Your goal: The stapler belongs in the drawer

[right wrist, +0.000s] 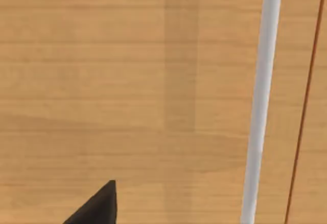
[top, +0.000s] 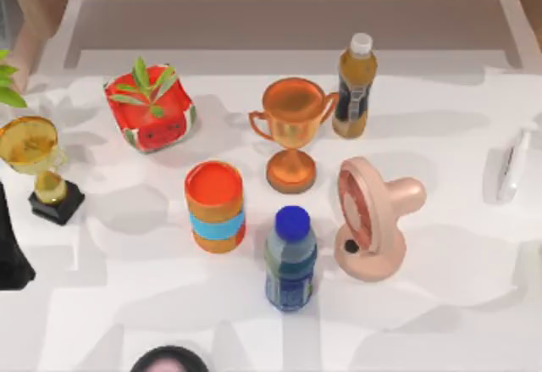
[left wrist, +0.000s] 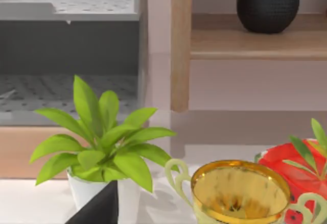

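Stapler (top: 512,164) lay at the table's (top: 440,321) right edge; no claw near it, grip state impossible to tell.

White table (top: 440,304), pale wooden shelf unit (left wrist: 255,43) behind, grey perforated shelves (left wrist: 66,94), wood panel (right wrist: 127,81)

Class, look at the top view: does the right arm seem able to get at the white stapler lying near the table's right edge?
Probably yes. The stapler lies alone at the table's right side, with bare tabletop around it; the nearest thing, the pink fan, stands well to its left. Nothing visible blocks an approach from above or from the right.
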